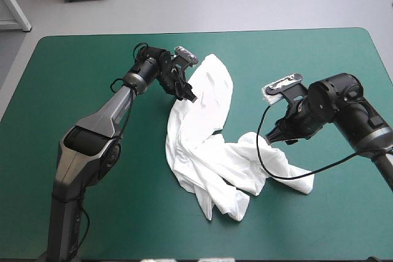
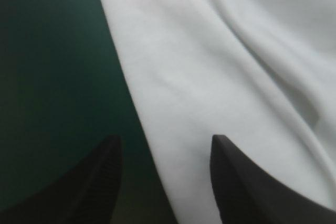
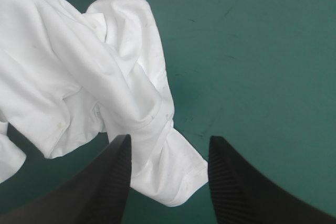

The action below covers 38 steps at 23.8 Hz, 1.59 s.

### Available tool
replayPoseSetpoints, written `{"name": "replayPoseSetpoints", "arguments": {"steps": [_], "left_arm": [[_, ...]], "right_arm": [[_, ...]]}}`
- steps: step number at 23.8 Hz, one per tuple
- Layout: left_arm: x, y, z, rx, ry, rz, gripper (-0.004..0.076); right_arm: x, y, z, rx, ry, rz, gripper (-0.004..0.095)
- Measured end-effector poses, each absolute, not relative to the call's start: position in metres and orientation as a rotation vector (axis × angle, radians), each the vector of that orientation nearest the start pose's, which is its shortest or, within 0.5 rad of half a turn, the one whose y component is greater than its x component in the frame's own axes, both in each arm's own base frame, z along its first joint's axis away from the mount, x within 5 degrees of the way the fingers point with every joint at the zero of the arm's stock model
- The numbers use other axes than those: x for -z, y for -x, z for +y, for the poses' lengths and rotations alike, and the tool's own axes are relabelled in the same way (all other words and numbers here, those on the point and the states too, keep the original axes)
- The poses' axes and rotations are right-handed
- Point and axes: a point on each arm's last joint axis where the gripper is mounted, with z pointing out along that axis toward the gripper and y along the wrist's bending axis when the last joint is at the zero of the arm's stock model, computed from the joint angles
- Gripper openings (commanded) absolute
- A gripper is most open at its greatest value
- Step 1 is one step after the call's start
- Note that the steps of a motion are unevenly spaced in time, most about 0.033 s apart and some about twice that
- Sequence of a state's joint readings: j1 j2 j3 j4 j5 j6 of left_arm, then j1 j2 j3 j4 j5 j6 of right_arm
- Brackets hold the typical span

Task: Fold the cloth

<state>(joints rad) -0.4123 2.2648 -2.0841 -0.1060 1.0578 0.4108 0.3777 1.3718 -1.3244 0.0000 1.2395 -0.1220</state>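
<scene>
The white T-shirt [image 1: 206, 136] lies crumpled and stretched out across the middle of the teal-green table, one end toward the far edge, the other trailing to the right. My left gripper [image 1: 191, 96] is open at the shirt's far left edge; in the left wrist view its fingers [image 2: 239, 182] straddle that edge of the T-shirt [image 2: 220, 77], one over cloth, one over the cover. My right gripper [image 1: 276, 138] is open well above the shirt's right end. In the right wrist view a folded corner of the T-shirt [image 3: 163, 177] lies between the fingers [image 3: 110, 182].
Bare teal-green cover [image 1: 73, 90] lies on the left, along the front and at the far right. A black cable on my right arm hangs in a loop over the shirt's right end.
</scene>
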Motion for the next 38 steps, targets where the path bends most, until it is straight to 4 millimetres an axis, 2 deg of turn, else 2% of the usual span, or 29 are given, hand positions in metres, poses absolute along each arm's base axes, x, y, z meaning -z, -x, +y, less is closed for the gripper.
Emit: {"name": "replayPoseSetpoints", "arguments": {"steps": [4,9,11,16,20,25,27,29,32,38], "left_arm": [[-0.221,-0.457,-0.208,0.121,-1.042,2.524,0.0386],[-0.220,-0.458,-0.209,0.138,-1.030,2.528,0.0372],[-0.218,-0.458,-0.210,0.157,-1.024,2.534,0.0297],[-0.218,-0.456,-0.213,0.220,-1.010,2.553,0.0004],[-0.217,-0.454,-0.215,0.247,-1.008,2.566,-0.0009],[-0.217,-0.454,-0.214,0.248,-1.014,2.575,-0.0009],[-0.217,-0.453,-0.214,0.249,-1.011,2.579,-0.0009],[-0.217,-0.453,-0.214,0.250,-1.011,2.580,-0.0009],[-0.217,-0.453,-0.214,0.249,-1.012,2.583,-0.0009],[-0.217,-0.452,-0.213,0.245,-1.018,2.591,-0.0009]], "right_arm": [[-0.354,-0.246,0.098,-0.067,0.683,2.688,0.0445],[-0.354,-0.245,0.099,-0.094,0.679,2.691,0.0445],[-0.354,-0.245,0.099,-0.096,0.679,2.693,0.0445],[-0.343,-0.237,0.096,-0.087,0.688,2.725,0.0446],[-0.326,-0.219,0.084,-0.013,0.723,2.770,0.0446],[-0.311,-0.208,0.077,0.044,0.747,2.806,0.0446],[-0.297,-0.205,0.075,0.058,0.764,2.842,0.0446],[-0.286,-0.203,0.074,0.062,0.770,2.847,0.0461],[-0.275,-0.203,0.075,0.059,0.774,2.843,0.0563],[-0.249,-0.207,0.080,0.011,0.782,2.863,0.0573]]}}
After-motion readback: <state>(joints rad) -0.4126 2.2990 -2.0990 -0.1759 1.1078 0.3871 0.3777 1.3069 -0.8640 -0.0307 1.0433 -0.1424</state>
